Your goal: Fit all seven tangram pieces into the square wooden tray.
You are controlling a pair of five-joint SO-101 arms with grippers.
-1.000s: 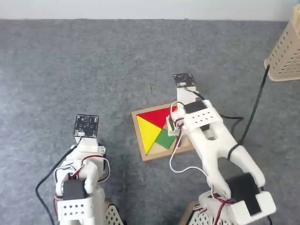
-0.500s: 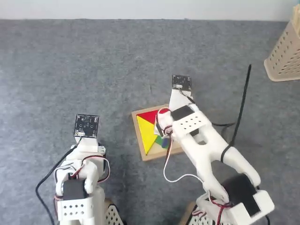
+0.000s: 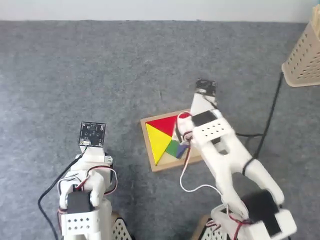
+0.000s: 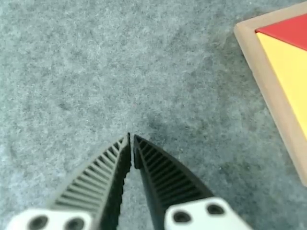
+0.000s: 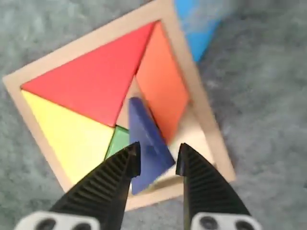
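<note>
Right gripper [image 5: 158, 146] hangs over the near right part of the square wooden tray [image 5: 86, 47]. We see its jaws open above a dark blue piece [image 5: 146, 139], which stands tilted rather than flat above the gap between the green piece [image 5: 117, 136] and the orange piece [image 5: 163, 81]. Inside the tray the red triangle [image 5: 91, 76] lies flat along the far side and the yellow triangle [image 5: 72, 139] lies flat along the left, while bare wood shows toward the near right corner. We find a light blue piece [image 5: 199, 24] on the grey carpet [image 3: 100, 65], just outside the tray's far right rim. Our left gripper [image 4: 132, 139], jaws pressed together, hovers over the carpet to the left of the tray, apart from it.
</note>
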